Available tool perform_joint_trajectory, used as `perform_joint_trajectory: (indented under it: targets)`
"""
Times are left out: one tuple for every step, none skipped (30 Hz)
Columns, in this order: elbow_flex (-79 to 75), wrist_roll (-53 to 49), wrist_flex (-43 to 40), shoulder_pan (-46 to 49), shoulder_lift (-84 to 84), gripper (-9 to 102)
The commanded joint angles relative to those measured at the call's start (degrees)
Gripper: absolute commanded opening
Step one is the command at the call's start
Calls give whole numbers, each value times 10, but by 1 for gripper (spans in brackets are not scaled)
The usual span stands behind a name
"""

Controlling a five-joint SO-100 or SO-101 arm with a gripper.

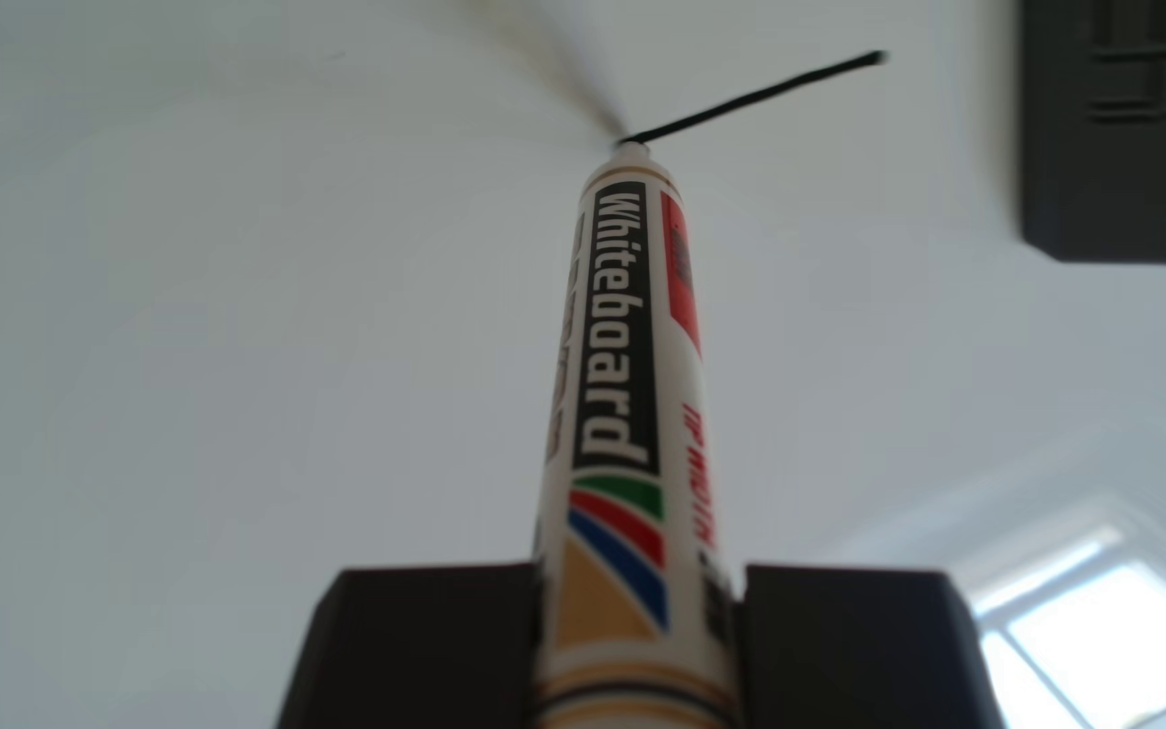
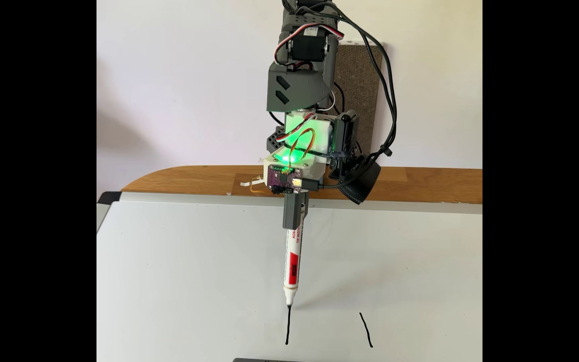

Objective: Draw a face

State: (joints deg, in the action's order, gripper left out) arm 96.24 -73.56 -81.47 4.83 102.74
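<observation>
Gripper (image 2: 293, 215) jaws are clamped tight around the whiteboard marker (image 2: 292, 264), holding it steeply nib-down so its tip touches the whiteboard (image 2: 176, 278) at the top of the left of 2 black strokes (image 2: 287, 327) near the front edge, likely the face's eyes.

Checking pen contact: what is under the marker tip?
The marker tip rests on the whiteboard, at the upper end of a black line. The contact spot itself is covered.

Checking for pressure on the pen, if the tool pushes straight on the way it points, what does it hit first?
The whiteboard. The tool points down along the marker, whose tip looks already on the board at the end of a black stroke.
</observation>
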Motion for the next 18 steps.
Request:
perform_joint_trajectory:
  targets:
    - [-39,69,18,-21,62,-1]
    - [-45,94,17,-29,72,-1]
    - [-52,119,17,-37,82,-1]
    - [-59,143,16,-47,90,-1]
    - [-67,169,13,-60,98,-1]
    - [-71,202,11,-73,105,-1]
    - [-73,243,6,-85,112,-1]
    - [-73,289,-5,-98,118,-1]
    - [-73,336,-19,-112,123,-1]
    - [-74,382,-33,-125,130,-1]
    - [-75,432,-42,-136,136,-1]
    - [-75,485,-47,-146,144,-1]
    - [-74,534,-49,-158,151,-1]
    - [-70,577,-51,-171,156,-1]
    - [-67,613,-54,-185,159,-1]
    - [-64,646,-60,-200,161,-1]
    - [-56,675,-63,-220,163,-1]
    - [-44,696,-64,-240,165,-1]
